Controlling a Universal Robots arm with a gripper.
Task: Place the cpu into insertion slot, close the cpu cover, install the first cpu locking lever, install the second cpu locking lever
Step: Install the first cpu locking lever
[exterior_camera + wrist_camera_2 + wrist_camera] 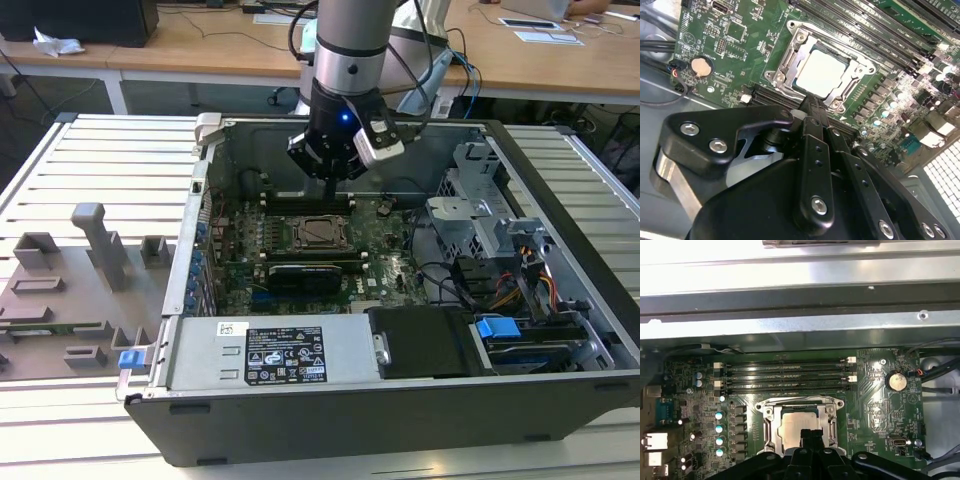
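We see the chip [821, 73] lying in the socket [790, 55] with the cover [856, 75] down around it, memory slots [785, 375] alongside, and the gripper [331, 170] above the motherboard [385, 255] inside the computer case [560, 190].

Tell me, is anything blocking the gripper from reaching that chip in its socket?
Nothing visible does. The cpu already lies in the insertion slot with the cpu cover around it, and the gripper hangs just above its edge with only air between them.

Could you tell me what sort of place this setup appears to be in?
Probably a robotics lab or workshop: an open computer case lies on a slatted metal table, grey fixture blocks sit beside it, and wooden desks stand behind.
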